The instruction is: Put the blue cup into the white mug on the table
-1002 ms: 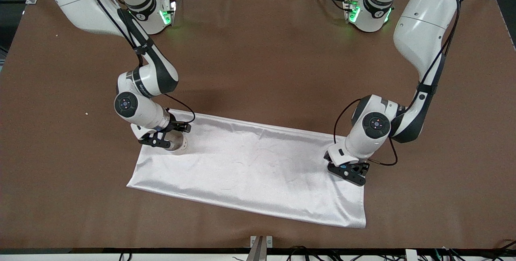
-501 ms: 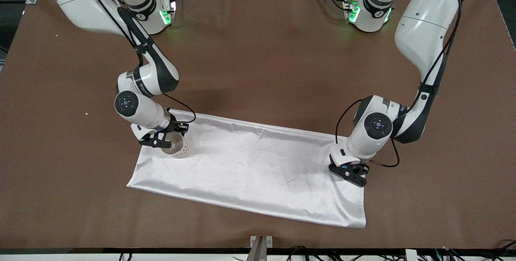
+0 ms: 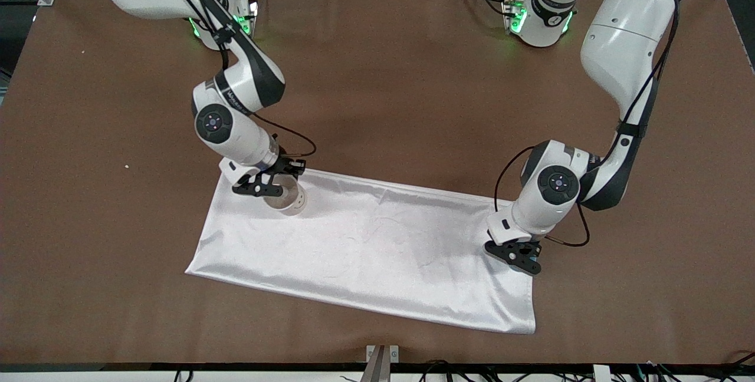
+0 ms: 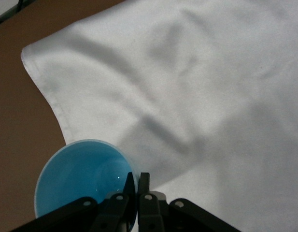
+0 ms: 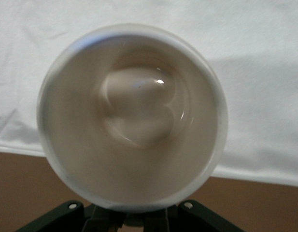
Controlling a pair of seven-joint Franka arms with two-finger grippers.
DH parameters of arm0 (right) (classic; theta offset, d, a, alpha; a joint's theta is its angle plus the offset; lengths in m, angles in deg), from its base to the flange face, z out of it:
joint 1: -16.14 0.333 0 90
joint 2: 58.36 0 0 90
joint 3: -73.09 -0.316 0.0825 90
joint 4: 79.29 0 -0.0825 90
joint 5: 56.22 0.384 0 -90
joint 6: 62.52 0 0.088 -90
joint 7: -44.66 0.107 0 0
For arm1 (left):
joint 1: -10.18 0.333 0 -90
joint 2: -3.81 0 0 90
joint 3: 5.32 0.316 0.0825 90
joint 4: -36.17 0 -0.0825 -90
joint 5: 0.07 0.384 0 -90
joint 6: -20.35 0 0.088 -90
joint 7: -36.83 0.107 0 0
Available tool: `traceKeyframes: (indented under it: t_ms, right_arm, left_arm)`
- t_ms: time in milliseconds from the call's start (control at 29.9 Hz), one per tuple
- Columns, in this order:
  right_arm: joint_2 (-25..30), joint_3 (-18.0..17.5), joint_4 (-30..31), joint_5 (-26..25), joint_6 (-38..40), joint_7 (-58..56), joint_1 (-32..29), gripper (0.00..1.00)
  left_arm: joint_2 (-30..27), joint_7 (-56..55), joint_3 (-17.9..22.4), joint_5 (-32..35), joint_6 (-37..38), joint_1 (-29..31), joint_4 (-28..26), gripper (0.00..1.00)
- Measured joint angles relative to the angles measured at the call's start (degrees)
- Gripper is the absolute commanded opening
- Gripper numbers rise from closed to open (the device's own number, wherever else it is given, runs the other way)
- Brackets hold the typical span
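Right gripper [image 3: 268, 184]: pinching white mug [image 3: 287, 198] rim, mouth up, over cloth [image 3: 365, 246] corner for receiving | left gripper [image 3: 514, 255]: pinching blue cup [image 4: 81, 181] rim, over cloth's other end, awaiting transfer

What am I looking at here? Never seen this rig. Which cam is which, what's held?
Two robot arms stand at a brown table. The wide picture comes from a high camera facing them; the two close-ups come from cameras on each arm's wrist. A white cloth lies on the table. The right claw holds the white mug by its rim over the cloth's edge; its wrist view looks straight into the empty mug. The left claw, at the cloth's other end, pinches the rim of the blue cup, best seen in its wrist view. The cup is not yet in the mug.
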Motion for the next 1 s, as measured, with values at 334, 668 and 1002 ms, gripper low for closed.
traceKeyframes:
  t_ms: [334,668,1002]
  right_arm:
    - [0.12,-4.9,0.0,-2.72,0.16,12.86,5.11,0.0]
    - [-0.4,-5.07,0.28,-10.07,1.14,28.54,15.74,0.0]
    - [-1.49,-5.05,0.44,-13.77,1.03,37.32,21.57,0.0]
  left_arm:
    - [-2.72,0.0,0.01,1.07,2.91,0.13,1.09,0.0]
    - [-8.73,-1.14,-0.08,1.07,9.33,1.07,1.26,0.0]
    - [-16.6,-6.87,-1.9,-2.45,19.81,0.94,0.1,0.0]
